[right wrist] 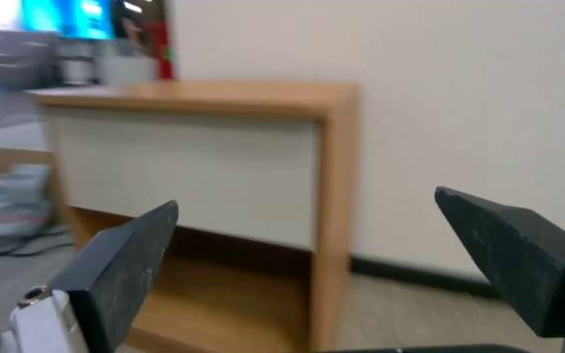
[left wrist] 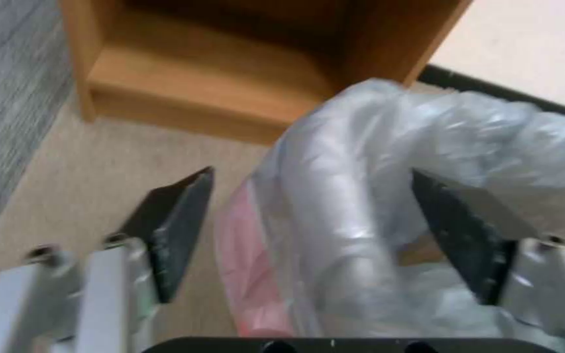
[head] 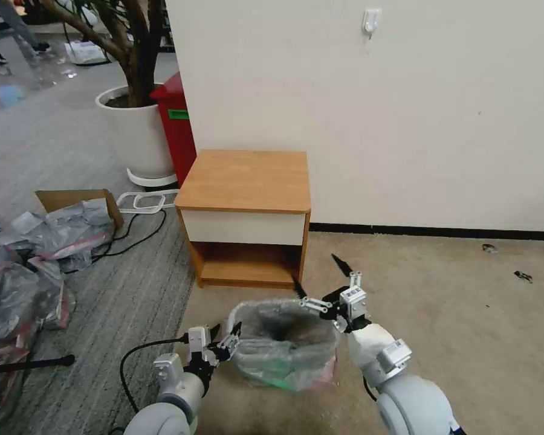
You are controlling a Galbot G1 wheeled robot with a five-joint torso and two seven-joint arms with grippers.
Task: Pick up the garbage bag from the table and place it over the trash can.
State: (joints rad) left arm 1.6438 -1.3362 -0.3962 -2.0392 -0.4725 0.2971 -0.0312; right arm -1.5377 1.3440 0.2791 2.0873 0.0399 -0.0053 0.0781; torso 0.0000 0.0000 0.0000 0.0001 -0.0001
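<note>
The garbage bag is draped over the trash can, crinkled grey plastic lining the inside and hanging down the sides, its pink-red rim low at the front. The can stands on the floor just before the table. My left gripper is open at the can's left rim; in the left wrist view the left gripper has the bag-covered rim between its spread fingers. My right gripper hovers open just above the far right rim. In the right wrist view the right gripper holds nothing and faces the table.
A tall red bin and a white planter with a tree stand left of the table. A cardboard box, a heap of grey bags and a black cable lie at the left. Open beige carpet lies to the right.
</note>
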